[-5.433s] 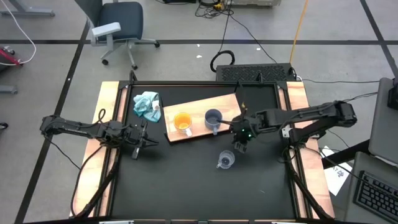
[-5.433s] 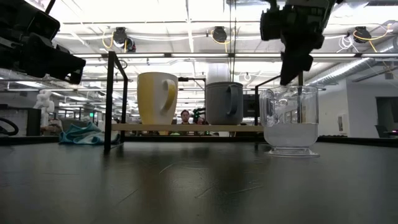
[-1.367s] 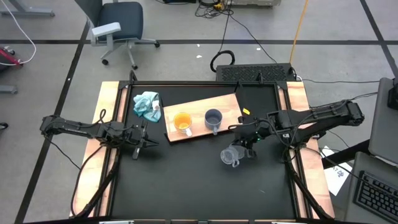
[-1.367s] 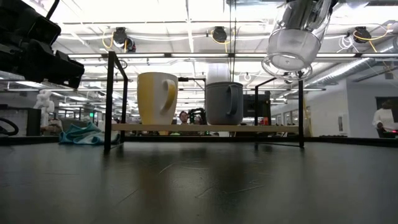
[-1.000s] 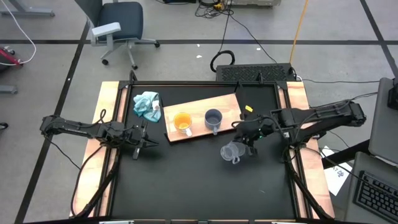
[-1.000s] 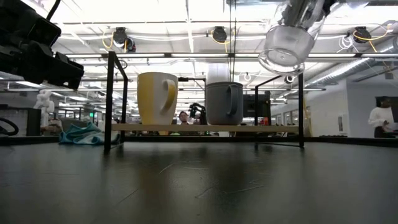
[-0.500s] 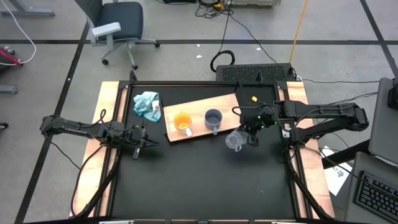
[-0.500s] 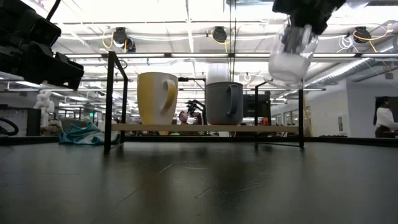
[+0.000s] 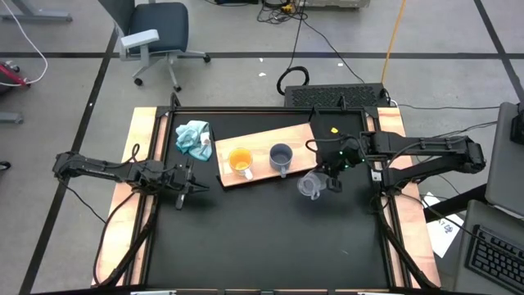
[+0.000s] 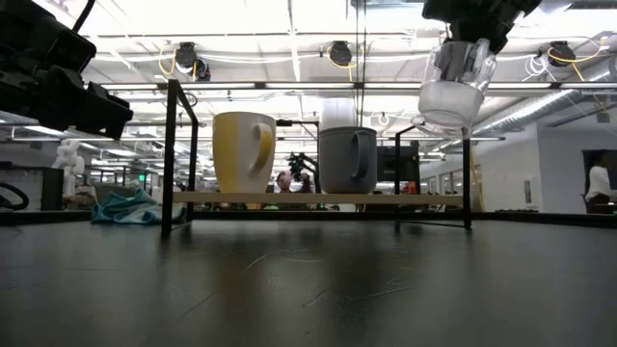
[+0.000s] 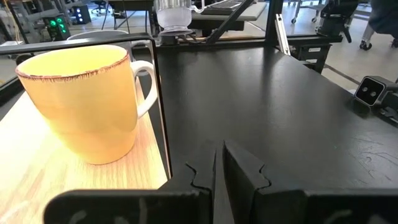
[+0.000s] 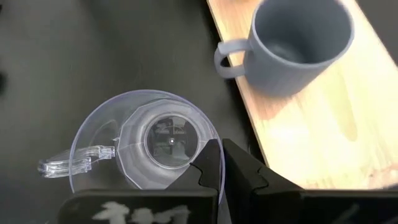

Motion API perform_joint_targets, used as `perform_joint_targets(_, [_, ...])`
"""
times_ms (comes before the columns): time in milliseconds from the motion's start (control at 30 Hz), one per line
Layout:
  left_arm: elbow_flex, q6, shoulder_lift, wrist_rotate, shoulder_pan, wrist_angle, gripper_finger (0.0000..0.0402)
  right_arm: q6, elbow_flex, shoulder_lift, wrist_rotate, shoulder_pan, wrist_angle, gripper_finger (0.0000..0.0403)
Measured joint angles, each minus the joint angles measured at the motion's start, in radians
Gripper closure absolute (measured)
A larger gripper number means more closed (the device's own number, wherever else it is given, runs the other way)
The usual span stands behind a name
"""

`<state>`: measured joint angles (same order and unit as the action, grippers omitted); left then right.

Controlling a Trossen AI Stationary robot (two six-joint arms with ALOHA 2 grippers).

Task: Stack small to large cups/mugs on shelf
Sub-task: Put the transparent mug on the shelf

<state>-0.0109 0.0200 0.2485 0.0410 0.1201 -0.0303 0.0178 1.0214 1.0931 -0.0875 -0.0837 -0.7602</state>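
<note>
High view shows the right gripper (image 9: 330, 175) clamped on the small clear glass cup (image 9: 309, 185), now lifted off the black tabletop (image 9: 246, 238) and carried beside the light-wood shelf board (image 9: 258, 141), near the grey-blue mug (image 9: 281, 155); placement likely follows. The left gripper (image 9: 187, 182), fingers together, waits.

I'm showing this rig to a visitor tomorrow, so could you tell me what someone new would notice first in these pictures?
First, the clear glass cup held in the air by the right gripper, tilted, just off the right end of the shelf. Next, the orange mug and grey-blue mug standing side by side on that board. The left gripper waits shut over the table's left side.
</note>
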Motion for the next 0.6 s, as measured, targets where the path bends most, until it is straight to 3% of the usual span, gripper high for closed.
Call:
perform_joint_targets(467, [0.0, 0.001, 0.0, 0.0, 0.0, 0.004, 0.0369, -0.005, -0.002, -0.157, 0.011, -0.004, 0.062, 0.0403])
perform_joint_targets(600, [0.0, 0.001, 0.0, 0.0, 0.0, 0.005, 0.0369, 0.016, -0.067, -0.204, 0.046, -0.006, 0.117, 0.0403])
